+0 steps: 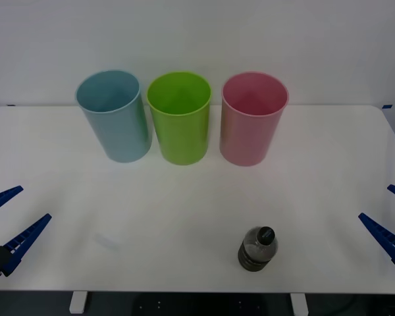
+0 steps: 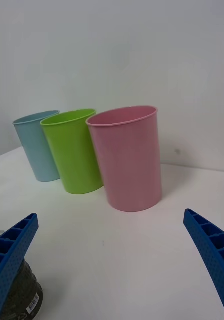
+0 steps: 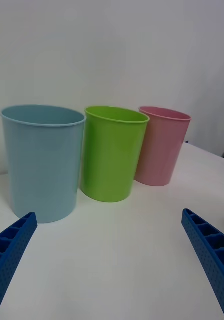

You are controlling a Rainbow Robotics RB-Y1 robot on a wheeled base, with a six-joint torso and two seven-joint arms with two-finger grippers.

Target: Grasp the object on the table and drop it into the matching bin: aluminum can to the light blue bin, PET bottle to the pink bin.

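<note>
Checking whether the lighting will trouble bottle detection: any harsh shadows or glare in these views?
Front view: even, soft light; the bins throw only faint shadows on the table, and the PET bottle shows no strong glare. Right wrist view: the pink bin is evenly lit. Left wrist view: the light blue bin likewise.

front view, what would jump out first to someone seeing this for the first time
Three tall bins in a row at the far side of the white table: the light blue bin on the left, a lime green bin in the middle, the pink bin on the right. Next, the small PET bottle upright near the front edge, right of centre. The left tool and right tool wait open at the table's sides.
</note>
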